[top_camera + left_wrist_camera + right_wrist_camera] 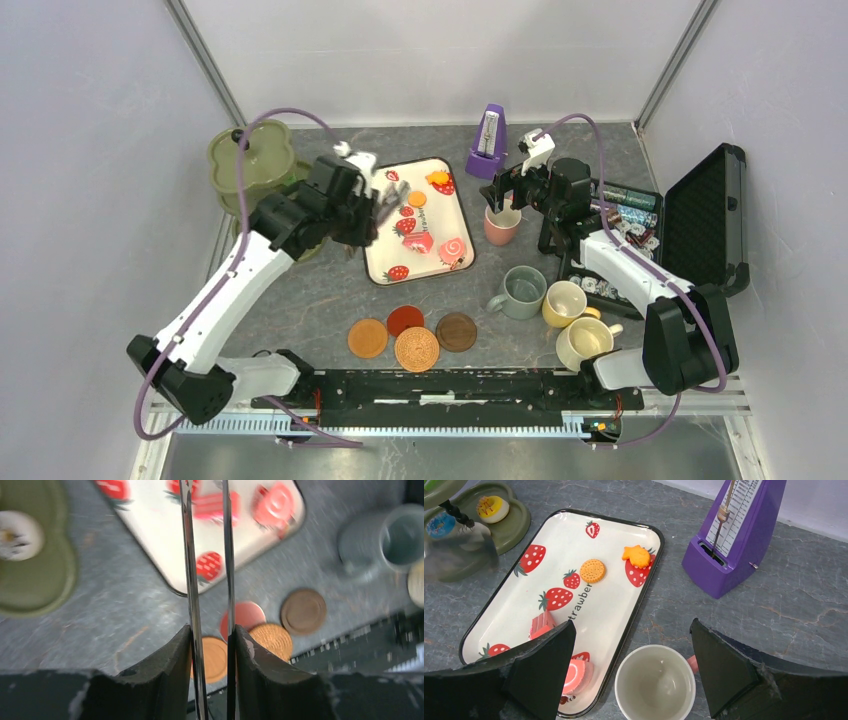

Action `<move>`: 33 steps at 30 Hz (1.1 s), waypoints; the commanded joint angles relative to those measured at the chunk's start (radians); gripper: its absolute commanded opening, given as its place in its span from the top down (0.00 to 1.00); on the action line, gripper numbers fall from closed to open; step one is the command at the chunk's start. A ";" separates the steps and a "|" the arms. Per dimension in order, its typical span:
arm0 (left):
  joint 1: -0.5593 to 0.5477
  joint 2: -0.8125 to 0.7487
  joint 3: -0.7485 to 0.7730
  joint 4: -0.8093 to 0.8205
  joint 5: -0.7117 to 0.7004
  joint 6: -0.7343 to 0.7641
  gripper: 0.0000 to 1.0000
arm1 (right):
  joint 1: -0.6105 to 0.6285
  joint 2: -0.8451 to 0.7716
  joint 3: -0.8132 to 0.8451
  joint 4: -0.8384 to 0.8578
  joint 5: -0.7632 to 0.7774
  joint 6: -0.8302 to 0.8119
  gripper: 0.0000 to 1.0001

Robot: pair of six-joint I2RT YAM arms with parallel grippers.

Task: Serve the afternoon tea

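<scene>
Left gripper (212, 635): is clamped onto thin, flat metal tongs (190, 555). Right gripper (632, 624): jaws are spread wide above the round pink mug (655, 685), set mid-table beside the glossy, round-cornered strawberry tray (614, 600). Flat round coasters (417, 348) are laid by the near edge of the table (300, 300).

Grey desk (774, 605): stone-look, mottled, matt. White rectangular strawberry-print tray (624, 615): glossy, enamel-like, with a dark rim. Purple pyramid-shaped metronome (744, 545): smooth plastic, slight sheen. Thin two-bladed tongs (190, 570): bright polished metal. The black left fingers (170, 680) were matt, rubbery, ragged at the edges. Round tan coaster (417, 349) looked woven and rough; round dark brown coaster (456, 331) smoother. Inside, the pink mug (656, 690) was glazed and shiny.
</scene>
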 commanded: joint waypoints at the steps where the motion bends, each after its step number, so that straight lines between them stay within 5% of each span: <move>1: -0.114 0.058 -0.030 0.012 0.157 0.172 0.58 | -0.005 -0.001 0.045 0.025 -0.008 0.005 0.07; 11: -0.160 0.082 -0.105 0.012 0.194 0.118 0.61 | -0.005 0.003 0.046 0.022 -0.005 0.001 0.07; 33: -0.160 0.160 -0.090 0.040 0.038 0.021 0.61 | -0.005 -0.002 0.046 0.021 -0.010 0.002 0.07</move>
